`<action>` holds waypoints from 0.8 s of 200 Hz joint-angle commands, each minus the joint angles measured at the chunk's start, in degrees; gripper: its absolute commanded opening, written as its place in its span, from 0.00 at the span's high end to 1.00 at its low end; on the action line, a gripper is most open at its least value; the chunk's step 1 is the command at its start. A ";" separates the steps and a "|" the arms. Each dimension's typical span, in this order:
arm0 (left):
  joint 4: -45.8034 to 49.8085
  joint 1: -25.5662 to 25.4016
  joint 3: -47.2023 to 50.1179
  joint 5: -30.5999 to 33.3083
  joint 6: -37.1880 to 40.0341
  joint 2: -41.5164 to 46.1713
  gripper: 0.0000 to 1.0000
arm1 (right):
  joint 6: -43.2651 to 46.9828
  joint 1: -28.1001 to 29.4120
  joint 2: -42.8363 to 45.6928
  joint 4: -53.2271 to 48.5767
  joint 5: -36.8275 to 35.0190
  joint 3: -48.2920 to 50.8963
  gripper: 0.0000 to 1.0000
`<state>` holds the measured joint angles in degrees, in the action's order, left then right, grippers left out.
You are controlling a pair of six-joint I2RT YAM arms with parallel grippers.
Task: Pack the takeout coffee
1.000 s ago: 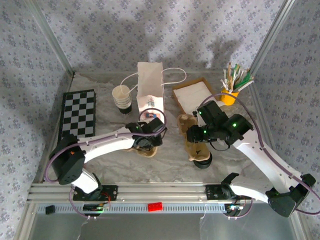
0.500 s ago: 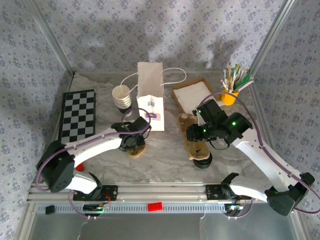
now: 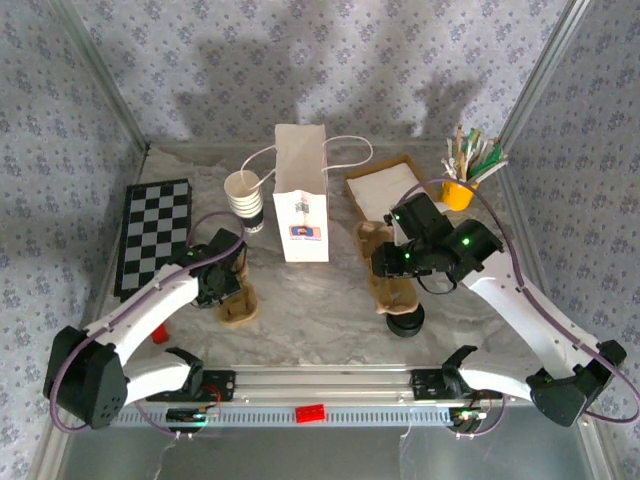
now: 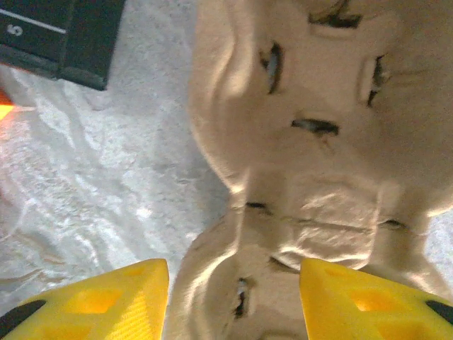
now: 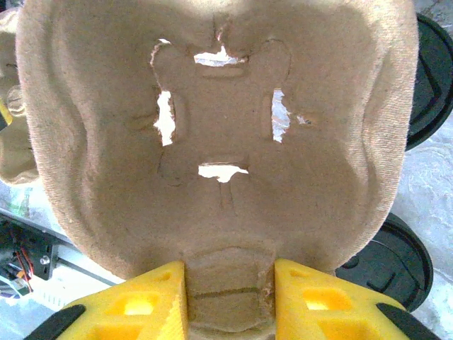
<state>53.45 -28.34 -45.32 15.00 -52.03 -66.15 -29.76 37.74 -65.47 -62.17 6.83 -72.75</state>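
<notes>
Left of the paper bag (image 3: pixel 301 200), your left jaws are clamping a pulp tray (image 3: pixel 238 312). Your right jaws are gripping a second tray (image 3: pixel 385 293)

The cup stack (image 3: pixel 244 196) is standing just left of the paper bag (image 3: pixel 300 205); a pulp tray (image 3: pixel 240 308) is held before the stack.

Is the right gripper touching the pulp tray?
Touching. In the right wrist view, both yellow fingers of the right gripper press the pulp tray at its central ridge, no gap on either side.
</notes>
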 commanded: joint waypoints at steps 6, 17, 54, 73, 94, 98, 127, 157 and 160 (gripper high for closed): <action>3.11 0.23 -6.14 -2.32 3.35 4.91 0.48 | -0.13 -0.05 -0.77 -2.94 -1.27 -2.78 0.68; 3.35 0.26 -8.33 -3.34 3.86 7.16 0.48 | -0.07 -0.04 -0.97 -3.39 -1.38 -3.51 0.68; 7.03 0.50 -24.59 -3.21 10.70 6.81 0.50 | -0.38 -0.03 -2.09 -5.86 -2.55 -6.35 0.68; 6.73 0.63 -33.93 -5.10 14.11 2.51 0.51 | -0.61 -0.16 -2.55 -6.79 -2.85 -7.61 0.68; 5.57 0.57 -42.63 -6.81 17.15 -3.16 0.51 | -0.60 -0.14 -3.45 -8.04 -3.87 -9.17 0.68; 4.95 0.59 -44.08 -7.39 17.70 -4.46 0.51 | -0.50 -0.16 -3.67 -8.18 -3.92 -9.39 0.68; 2.49 0.57 -53.82 -11.36 20.50 -13.70 0.50 | -0.46 -0.12 -5.60 -9.69 -4.82 -11.98 0.68; 1.45 0.32 -61.32 -12.70 22.91 -21.53 0.50 | -0.52 -0.12 -6.65 -10.34 -6.61 -14.68 0.68; 1.26 0.23 -61.76 -12.85 23.45 -22.23 0.50 | -0.36 -0.12 -6.78 -10.48 -6.80 -15.10 0.68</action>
<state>55.68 -28.08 -101.67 4.86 -32.77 -84.44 -29.80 37.74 -71.59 -69.82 2.74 -84.27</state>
